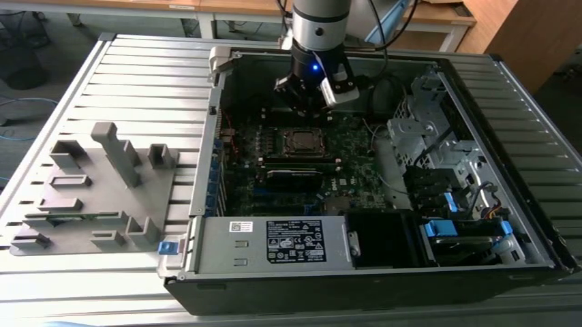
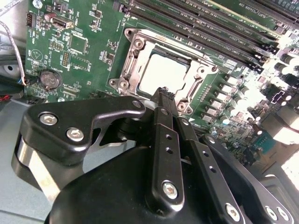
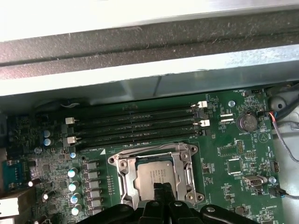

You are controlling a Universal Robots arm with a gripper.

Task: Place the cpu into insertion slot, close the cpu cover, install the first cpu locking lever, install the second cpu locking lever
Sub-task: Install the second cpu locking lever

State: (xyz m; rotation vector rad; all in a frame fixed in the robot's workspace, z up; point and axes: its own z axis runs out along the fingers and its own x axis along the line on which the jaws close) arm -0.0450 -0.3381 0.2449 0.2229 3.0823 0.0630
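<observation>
Fingers (image 2: pixel 164 94) pressed together into one narrow black tip, holding nothing, poised just above the near edge of the insertion slot (image 2: pixel 132 42). Seated in that slot: the cpu (image 2: pixel 160 72), flat, square, pale silver-grey top catching glare, faint print in the first wrist view. Framing it, the cpu cover (image 2: pixel 204 71), thin silvery metal, laid down flat over the chip's edges. Just beyond, long black memory slots (image 3: pixel 135 126) on the green motherboard (image 2: pixel 93 28). Farther out, the open computer case (image 1: pixel 300 283) on the slatted tabletop (image 1: pixel 146 75), grey fixture block (image 1: pixel 95 191) beside it.
</observation>
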